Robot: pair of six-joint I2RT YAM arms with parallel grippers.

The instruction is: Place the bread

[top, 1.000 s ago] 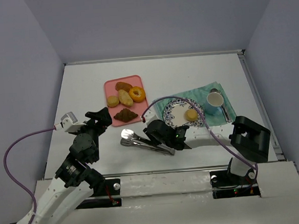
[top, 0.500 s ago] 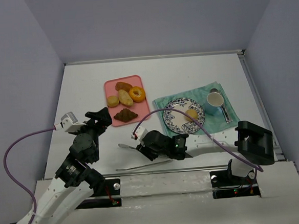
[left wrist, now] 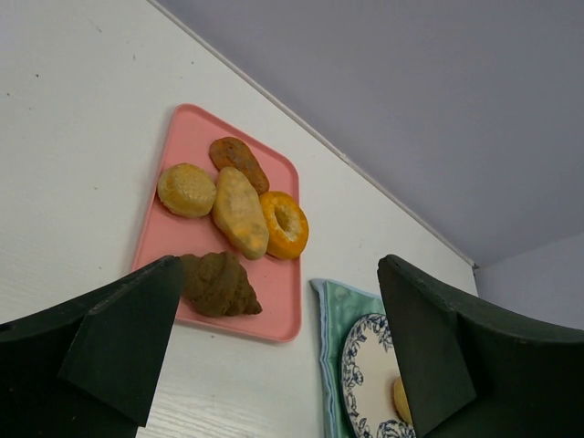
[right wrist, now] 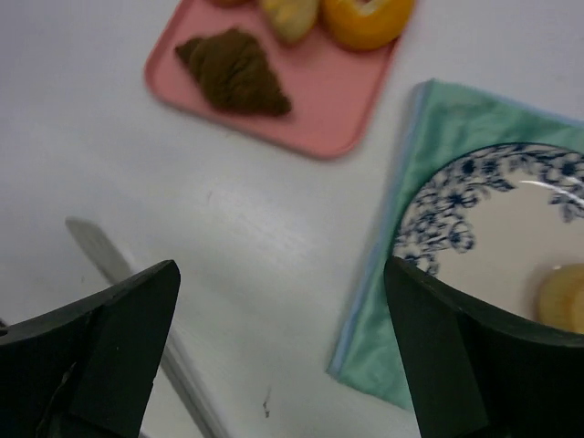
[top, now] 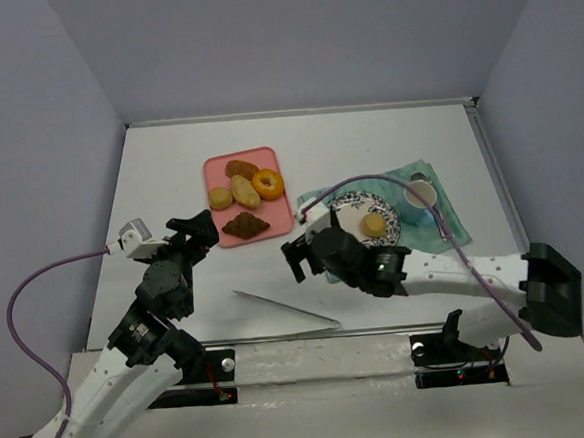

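The bread (top: pixel 374 224), a small pale tan-yellow bun, lies on the blue-patterned plate (top: pixel 344 212) on the green cloth. In the right wrist view the bread (right wrist: pixel 561 297) shows at the right edge on the plate (right wrist: pixel 456 228). My right gripper (top: pixel 302 253) hovers just left of the plate, open and empty. The right gripper (right wrist: pixel 283 356) looks down on bare table beside the cloth's edge. Metal tongs (top: pixel 283 310) lie flat on the table below it. My left gripper (top: pixel 201 230) stands open near the pink tray's lower left corner. The left gripper (left wrist: pixel 274 365) holds nothing.
The pink tray (top: pixel 277 212) carries a golden round bun (top: pixel 220 197), an oval roll, an orange donut (top: pixel 268 184) and a dark croissant (top: pixel 244 224). A blue mug (top: pixel 420 198) and a spoon (top: pixel 441 224) rest on the green cloth (top: pixel 311 200).
My right gripper opened and let go of the tongs, which now lie flat on the table. The right arm lifted and swung back toward the plate. The left arm stayed still.
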